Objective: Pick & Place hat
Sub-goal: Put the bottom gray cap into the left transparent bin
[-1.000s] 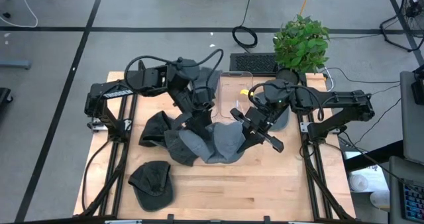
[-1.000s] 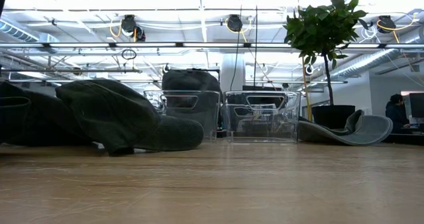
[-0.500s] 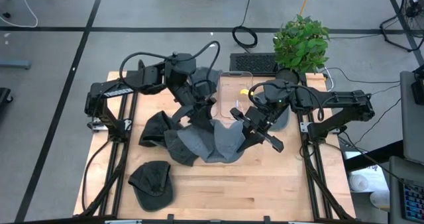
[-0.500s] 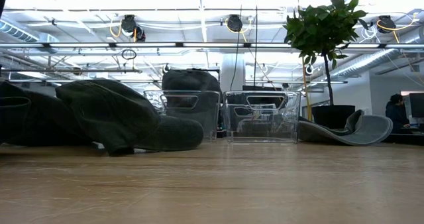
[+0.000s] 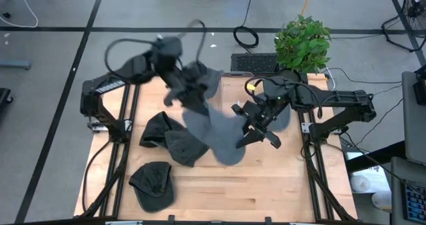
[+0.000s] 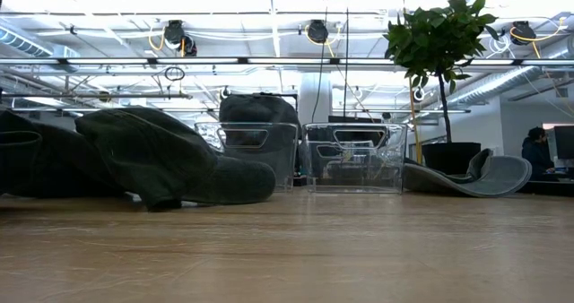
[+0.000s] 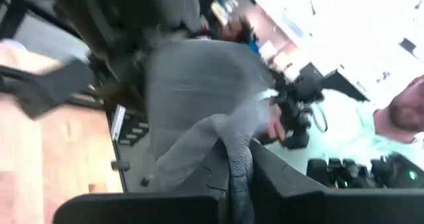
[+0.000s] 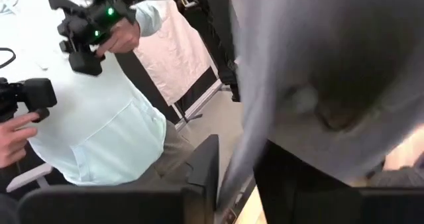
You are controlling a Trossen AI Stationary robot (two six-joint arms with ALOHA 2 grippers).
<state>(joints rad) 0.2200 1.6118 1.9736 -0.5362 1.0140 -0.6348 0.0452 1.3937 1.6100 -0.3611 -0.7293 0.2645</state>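
Observation:
A light grey hat [image 5: 216, 128] hangs spread between both grippers above the table's middle. My left gripper [image 5: 191, 95] is raised over the far left part of the table and is shut on the hat's far end; the left wrist view shows the grey cloth [image 7: 199, 98] running off past it. My right gripper [image 5: 248, 128] is at the hat's right side, opening to let it go. The hat's lower end [image 5: 229, 155] reaches down over the table in the high view. Neither gripper shows in the low view. My left gripper pinches a bunched fold of the grey hat's cloth [image 7: 237, 174] between its two fingers. The hat stretches away from it toward the right arm, lifted off the pile. My right gripper is letting go of the hat's edge [image 8: 240, 159] between its two fingers, coming from the table's right. The cloth [image 8: 318, 71] spreads out wide past the fingers.
Three dark hats [image 5: 156, 128], [image 5: 180, 148], [image 5: 152, 183] lie on the table's left and near-left. Another grey hat [image 5: 285, 118] lies at the right. Clear bins [image 6: 354, 155] stand at the far middle, with a plant [image 5: 303, 42] behind. A person in a light shirt [image 8: 112, 118] stands beyond the table.
My left gripper has risen fast and swung toward the far left, shutting and pulling the grey hat up out of the pile. The hat is now drawn out long between both grippers. My right gripper has begun to let go of its side of the hat.

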